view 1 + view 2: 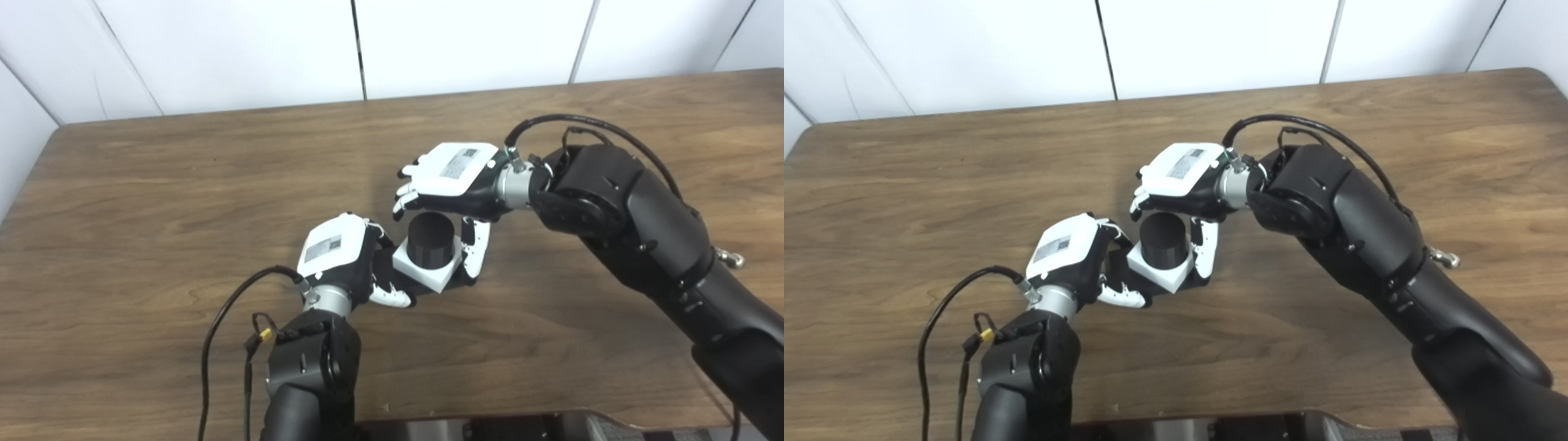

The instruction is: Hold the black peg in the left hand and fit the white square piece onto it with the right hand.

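Black peg (430, 239) stands through white square piece (427, 272) at table (153, 202) centre, left hand (343, 257) at 8 o'clock gripping the piece, right hand (450, 184) at 1 o'clock open beside the peg.

The black peg (430, 240) is a short, ribbed cylinder standing upright, its flat top facing up toward my head. The white square piece (427, 271) sits around its lower part like a collar, one corner turned toward me, so the peg rises out of its middle. Both are near the middle of the wooden table, in front of me.
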